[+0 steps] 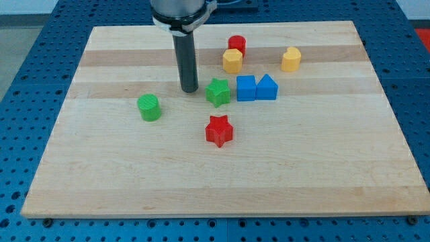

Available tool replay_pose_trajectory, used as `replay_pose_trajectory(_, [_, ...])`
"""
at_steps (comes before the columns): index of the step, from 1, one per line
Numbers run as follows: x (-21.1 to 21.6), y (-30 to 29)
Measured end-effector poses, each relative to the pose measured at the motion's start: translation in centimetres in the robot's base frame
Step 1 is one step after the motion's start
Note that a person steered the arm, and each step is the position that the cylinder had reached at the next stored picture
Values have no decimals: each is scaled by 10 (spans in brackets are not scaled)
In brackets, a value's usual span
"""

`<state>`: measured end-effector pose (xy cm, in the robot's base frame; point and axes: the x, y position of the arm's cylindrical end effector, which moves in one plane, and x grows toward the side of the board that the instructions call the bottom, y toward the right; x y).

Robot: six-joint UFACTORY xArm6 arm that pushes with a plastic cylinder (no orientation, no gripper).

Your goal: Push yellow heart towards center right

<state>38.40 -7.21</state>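
Observation:
The yellow heart (291, 59) lies near the view's upper right on the wooden board (322, 175). My tip (189, 90) rests on the board well to the heart's left, just left of the green star (218, 92) and not touching it. Between my tip and the heart lie a yellow pentagon-like block (232, 61) and a red cylinder (236, 46), which touch each other.
A blue cube (246, 88) and a blue wedge-like block (267, 87) sit side by side right of the green star. A green cylinder (149, 107) lies to the lower left of my tip. A red star (218, 130) lies below the green star.

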Motion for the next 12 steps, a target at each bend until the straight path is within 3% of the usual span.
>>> replay_pose_trajectory(2, [30,-4])
replay_pose_trajectory(5, [30,38])
replay_pose_trajectory(7, [30,35])
replay_pose_trajectory(10, [94,-34])
replay_pose_trajectory(12, [94,-75])
